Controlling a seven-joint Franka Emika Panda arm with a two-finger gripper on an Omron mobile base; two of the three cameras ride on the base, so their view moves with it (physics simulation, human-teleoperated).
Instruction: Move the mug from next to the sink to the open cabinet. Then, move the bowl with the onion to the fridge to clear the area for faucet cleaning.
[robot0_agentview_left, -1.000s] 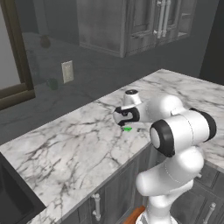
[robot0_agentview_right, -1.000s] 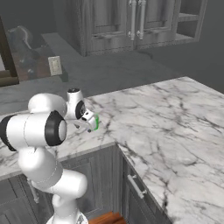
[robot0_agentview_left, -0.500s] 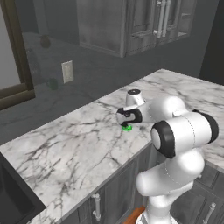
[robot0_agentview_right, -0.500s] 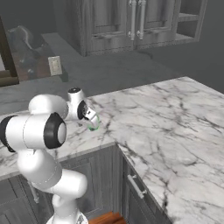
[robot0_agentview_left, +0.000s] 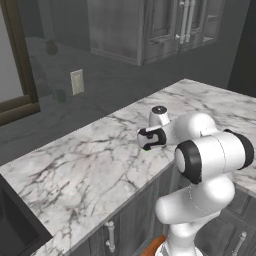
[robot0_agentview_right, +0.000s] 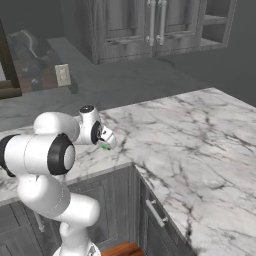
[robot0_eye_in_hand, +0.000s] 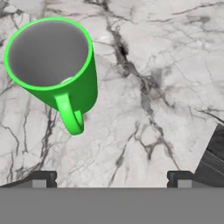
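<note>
A bright green mug (robot0_eye_in_hand: 52, 65) stands upright on the marble counter (robot0_eye_in_hand: 166, 87), its handle turned toward the hand. My gripper (robot0_eye_in_hand: 111, 178) hangs open just above and beside it, with nothing between the fingertips (robot0_eye_in_hand: 43, 177). In the left base view the gripper (robot0_agentview_left: 148, 142) is low over the counter and covers all but a sliver of the mug (robot0_agentview_left: 146, 148). The right base view shows the same gripper (robot0_agentview_right: 106, 143) with the mug (robot0_agentview_right: 104, 147) under it. The black sink (robot0_agentview_left: 12, 227) lies at the lower left. The bowl, onion, fridge and faucet are out of view.
Dark grey wall cabinets (robot0_agentview_right: 150, 25) hang behind the counter, with an open shelf section (robot0_agentview_right: 216, 20) at the right. A wall socket (robot0_agentview_left: 77, 81) sits on the backsplash. The counter edge (robot0_agentview_right: 135, 167) runs close to the mug, with base cabinets below.
The hand has come down toward the mug, which is now more hidden beneath it in both base views. The jaws have stayed open and the mug has not moved.
</note>
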